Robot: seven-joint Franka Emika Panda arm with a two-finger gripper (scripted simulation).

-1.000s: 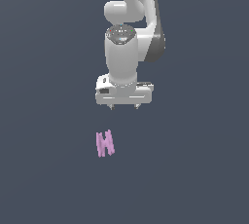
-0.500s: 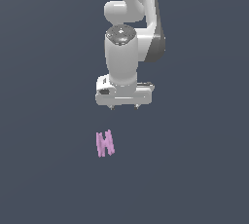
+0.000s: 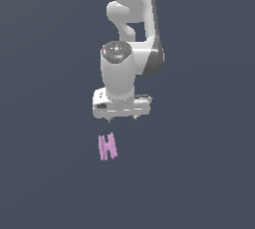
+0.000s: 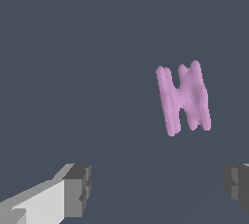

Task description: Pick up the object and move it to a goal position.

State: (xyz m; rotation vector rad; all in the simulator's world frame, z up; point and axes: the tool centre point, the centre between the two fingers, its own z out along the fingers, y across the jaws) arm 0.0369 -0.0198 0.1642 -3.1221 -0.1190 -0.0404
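The object (image 3: 107,146) is a small pale pink-lilac "H"-shaped piece of thin bars lying on the dark grey floor. In the exterior view my gripper (image 3: 122,118) hangs above it, a little to that view's right, pointing down. Its fingers are spread apart and hold nothing. In the wrist view the object (image 4: 184,99) lies ahead of the gripper (image 4: 158,189), off the gap's centre and nearer the one dark fingertip (image 4: 237,185) than the other (image 4: 78,189). The object is not touched.
The white arm (image 3: 130,29) rises behind the gripper in the exterior view. The dark grey floor (image 3: 199,183) spreads flat all around, with nothing else on it in view.
The gripper has moved down and slightly to the exterior view's left, closer to the object. The object has not moved. The fingers stay open.
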